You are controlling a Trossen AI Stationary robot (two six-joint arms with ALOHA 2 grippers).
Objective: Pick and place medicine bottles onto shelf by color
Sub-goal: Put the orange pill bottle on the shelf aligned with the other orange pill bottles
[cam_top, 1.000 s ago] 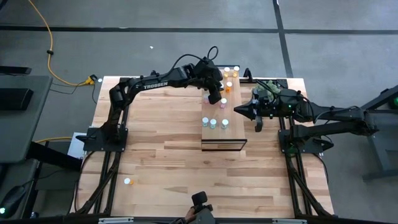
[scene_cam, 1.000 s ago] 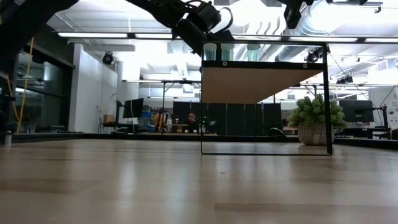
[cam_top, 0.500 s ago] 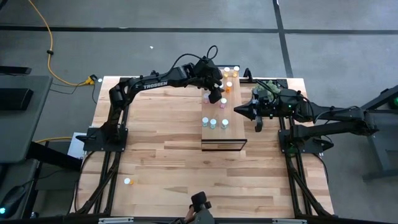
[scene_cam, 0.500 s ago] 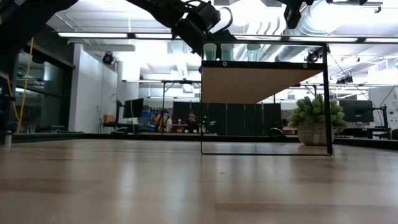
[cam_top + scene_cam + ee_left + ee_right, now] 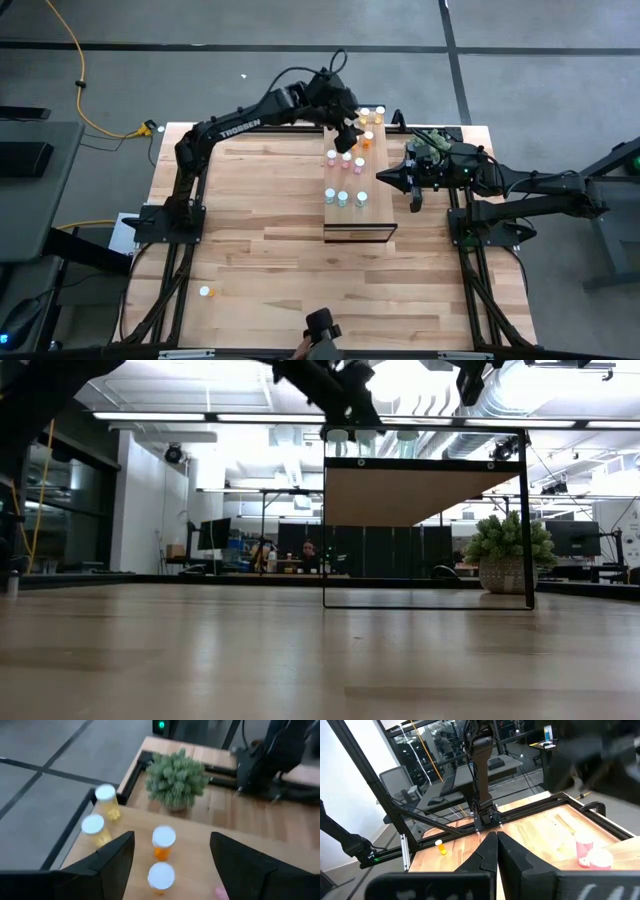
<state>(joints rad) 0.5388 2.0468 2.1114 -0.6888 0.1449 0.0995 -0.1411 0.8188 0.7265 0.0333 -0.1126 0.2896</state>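
Left tool (image 5: 347,132) above far end of long narrow light-wood shelf with dark frame (image 5: 372,212), fingers (image 5: 114,857) spread wide, nothing between them. Two orange white-capped medicine bottles (image 5: 163,841) and two yellow white-capped medicine bottles (image 5: 106,800) stand on shelf top ahead of it, beside small green potted plant (image 5: 176,778). Pink white-capped bottles (image 5: 346,158) mid-shelf; pale blue-green bottles (image 5: 343,198) nearer front. One stray yellow bottle (image 5: 205,292) stands on wooden plank bench (image 5: 260,250), well apart from shelf. Right tool (image 5: 382,177) just beside shelf's right edge, fingers pressed together, empty.
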